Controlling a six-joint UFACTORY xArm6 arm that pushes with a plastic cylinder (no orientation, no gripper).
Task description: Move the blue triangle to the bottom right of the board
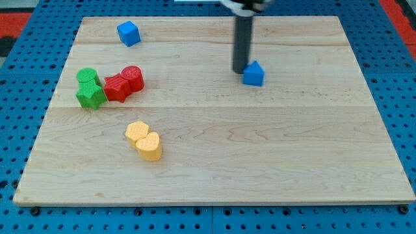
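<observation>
The blue triangle (254,73) lies on the wooden board (260,149), right of centre in the upper half. My tip (240,70) rests on the board just to the left of the blue triangle, touching or nearly touching its left side. The dark rod rises straight up from there to the view's top.
A blue cube (129,33) sits near the top left. Two green blocks (89,88) and two red blocks (124,82) cluster at the left. Two yellow blocks (144,140) lie lower left of centre. Blue pegboard surrounds the board.
</observation>
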